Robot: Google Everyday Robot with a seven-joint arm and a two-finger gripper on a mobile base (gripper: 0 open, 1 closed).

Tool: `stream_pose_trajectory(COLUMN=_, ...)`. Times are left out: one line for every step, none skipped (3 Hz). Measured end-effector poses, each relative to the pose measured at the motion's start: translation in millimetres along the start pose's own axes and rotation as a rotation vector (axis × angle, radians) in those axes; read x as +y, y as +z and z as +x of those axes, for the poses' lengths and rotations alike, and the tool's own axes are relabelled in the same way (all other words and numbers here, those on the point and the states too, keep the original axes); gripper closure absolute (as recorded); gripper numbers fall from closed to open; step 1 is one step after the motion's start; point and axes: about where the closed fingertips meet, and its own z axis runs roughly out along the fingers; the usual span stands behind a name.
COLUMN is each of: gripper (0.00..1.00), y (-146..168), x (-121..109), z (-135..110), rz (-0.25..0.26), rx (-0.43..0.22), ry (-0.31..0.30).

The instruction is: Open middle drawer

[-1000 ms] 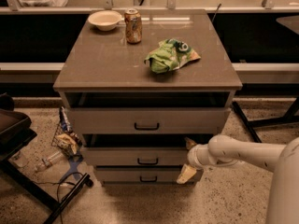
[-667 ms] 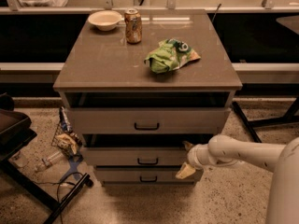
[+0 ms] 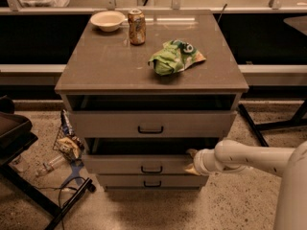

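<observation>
Camera view: a grey-brown cabinet [image 3: 144, 73] with three drawers stands mid-room on speckled floor; the middle drawer [image 3: 120, 165], low and flat-fronted, sits at about 6 o'clock from the cabinet top, drawn out a little, with a dark gap showing above its front; its small dark bar handle [image 3: 151, 169] is at the centre of the front, untouched. The robot's pale arm [image 3: 254, 159] reaches in from 4 o'clock, and the gripper [image 3: 190, 162] is at the right end of the middle drawer's front, at 3 o'clock from the handle and apart from it; its two yellowish fingertips [image 3: 192, 153] stand apart, one at the front's upper edge and one near its lower edge; whether they press on the front I cannot tell. Above, the taller top drawer [image 3: 105, 123] is also pulled partly out; below, the lowest drawer [image 3: 120, 181] sits close under the middle one. On the cabinet top, a pale bowl [image 3: 108, 20] lies at 11 o'clock, a drinks can [image 3: 136, 27] stands upright just beside it at its 3 o'clock, and a crumpled green snack bag [image 3: 175, 56] lies near the centre-right. On the floor at 9 o'clock from the drawers are snack packets [image 3: 69, 147] and a plastic bottle [image 3: 48, 166] on its side; a dark stand [image 3: 14, 133] fills the left edge.
</observation>
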Motion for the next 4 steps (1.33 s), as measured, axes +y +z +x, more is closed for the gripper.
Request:
stream_pose_trajectory(gripper=0.88, y=-6, x=4, z=2, rz=0.0, rx=0.016, ry=0.006)
stream_pose_trajectory(gripper=1.0, y=-9, x=3, z=0, rz=0.0, rx=0.016, ry=0.006)
stream_pose_trajectory(gripper=1.0, y=-9, x=3, z=0, rz=0.0, rx=0.016, ry=0.006)
stream_pose_trajectory(gripper=1.0, y=-21, x=22, z=3, rz=-0.03, rx=0.036, ry=0.009)
